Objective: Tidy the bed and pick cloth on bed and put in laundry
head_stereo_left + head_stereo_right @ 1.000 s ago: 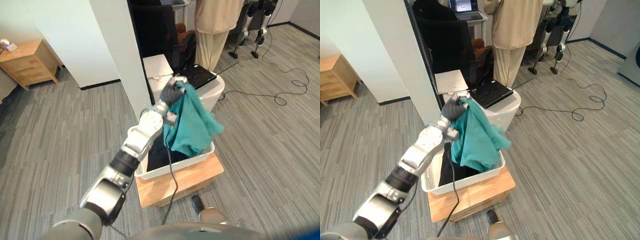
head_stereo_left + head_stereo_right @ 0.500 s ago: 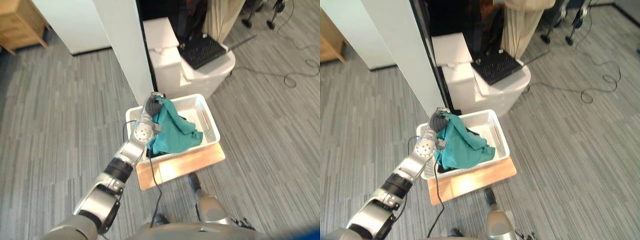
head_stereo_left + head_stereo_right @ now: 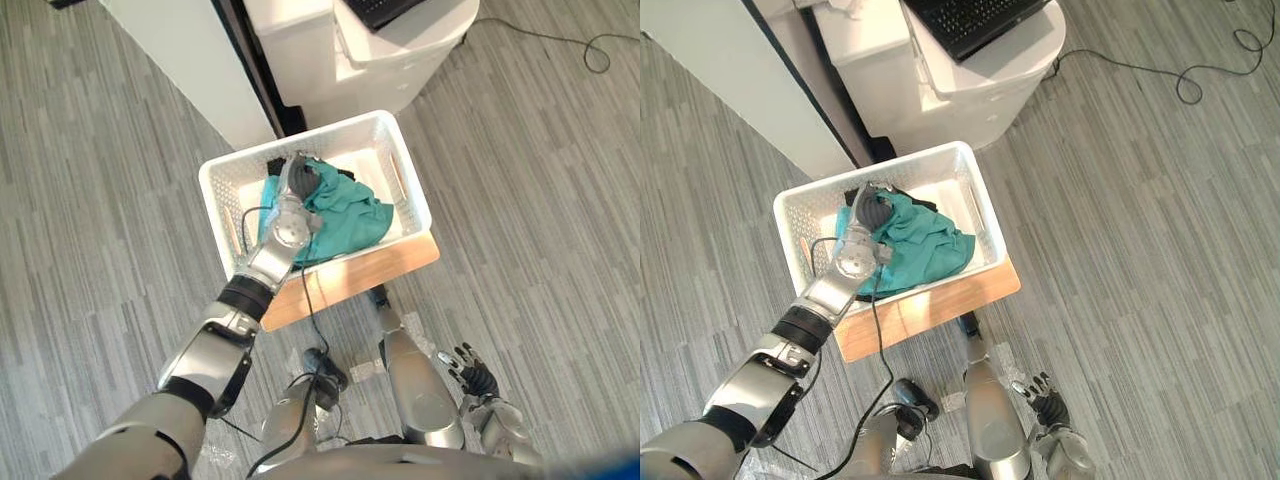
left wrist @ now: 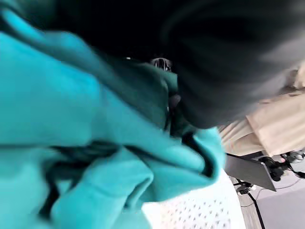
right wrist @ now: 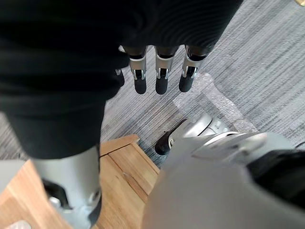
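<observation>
Left side: a white wall panel (image 3: 170,50) stands on grey plank flooring.

Centre: a white perforated basket (image 3: 225,205) sits on a wooden board (image 3: 370,275), which projects past the basket at its near edge. The left arm reaches from the lower left over the near rim into the basket. The left hand (image 3: 298,180) is down inside, toward the far left corner, pressed against the teal cloth (image 3: 345,215). The cloth lies crumpled in the basket and covers most of its floor. In the left wrist view it bunches in folds right against the hand. Whether the hand has a grip on the cloth cannot be told. A dark garment (image 3: 853,195) shows under the cloth at the far side.

Behind the basket: a white cabinet (image 3: 330,50) with a black keyboard (image 3: 970,15) on top.

Lower right: the right hand (image 3: 472,370) hangs low beside the body, well apart from the basket. Its fingers (image 5: 161,78) are straight and slightly spread, holding nothing.
</observation>
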Robot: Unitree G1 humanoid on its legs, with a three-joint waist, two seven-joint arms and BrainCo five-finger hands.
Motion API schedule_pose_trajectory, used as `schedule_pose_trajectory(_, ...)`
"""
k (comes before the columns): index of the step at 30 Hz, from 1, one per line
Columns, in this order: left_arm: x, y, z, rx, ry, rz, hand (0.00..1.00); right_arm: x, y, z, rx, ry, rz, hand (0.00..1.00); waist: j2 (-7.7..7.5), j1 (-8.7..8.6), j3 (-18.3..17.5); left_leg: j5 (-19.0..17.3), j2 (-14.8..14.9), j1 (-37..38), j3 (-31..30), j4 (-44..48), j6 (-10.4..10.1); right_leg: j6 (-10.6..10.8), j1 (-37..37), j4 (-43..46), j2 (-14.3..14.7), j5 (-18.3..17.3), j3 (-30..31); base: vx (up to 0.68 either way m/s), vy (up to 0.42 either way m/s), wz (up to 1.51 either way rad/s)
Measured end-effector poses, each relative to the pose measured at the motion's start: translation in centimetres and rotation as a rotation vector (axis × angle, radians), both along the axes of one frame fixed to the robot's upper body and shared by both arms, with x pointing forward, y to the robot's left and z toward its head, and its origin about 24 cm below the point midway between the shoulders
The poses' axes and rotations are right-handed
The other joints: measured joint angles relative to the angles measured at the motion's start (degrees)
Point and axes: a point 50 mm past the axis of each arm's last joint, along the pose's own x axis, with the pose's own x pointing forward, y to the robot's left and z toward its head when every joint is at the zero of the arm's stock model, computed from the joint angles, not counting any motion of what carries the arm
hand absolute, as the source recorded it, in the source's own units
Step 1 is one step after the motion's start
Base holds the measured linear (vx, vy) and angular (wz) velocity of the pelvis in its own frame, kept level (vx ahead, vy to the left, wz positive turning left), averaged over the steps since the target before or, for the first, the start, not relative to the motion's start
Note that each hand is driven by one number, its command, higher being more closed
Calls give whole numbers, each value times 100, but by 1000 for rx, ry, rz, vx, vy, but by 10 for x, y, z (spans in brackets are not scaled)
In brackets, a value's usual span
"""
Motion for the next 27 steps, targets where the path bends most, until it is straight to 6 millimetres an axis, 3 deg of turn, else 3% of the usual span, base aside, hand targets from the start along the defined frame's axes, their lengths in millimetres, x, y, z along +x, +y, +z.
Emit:
schedule_pose_trajectory(6,1,1,2,-51,-7,32,0,11,5,8,-5,-50,29,0,1,110,-1,-9,63,54,28,90,3,-47,-12,200,38,-54,-15,-29,-34,-1)
schedule_pose_trajectory(13,-2,16,16,-67,-66,46,0,6,5,4,9,-29,-1,0,22,113,-22,21,99,466,-102,53,-2,-63,487,146,33,-73,-188,-9,-24,12)
schedule_pose_trajectory(16,-6,31,14,-67,-58,43,0,-14,-3,-9,18,57,-57,0,116,61,-282,119,47,612,-300,-121,-22,-53,797,-128,-26,-65,-355,16,-27,30)
schedule_pose_trajectory(21,-24,72,-2,-133,-16,98,0,-68,-20,-32,-7,261,-124,0,398,-62,-755,337,-77,1180,-520,-703,-84,-48,1414,-459,-51,-60,-677,51,-21,25)
schedule_pose_trajectory(27,-46,98,7,-226,-116,96,0,-97,-26,-40,-49,366,-103,0,551,-34,-1090,440,-117,1465,-790,-953,-87,-49,1782,-550,-74,-62,-993,-9,-5,22)
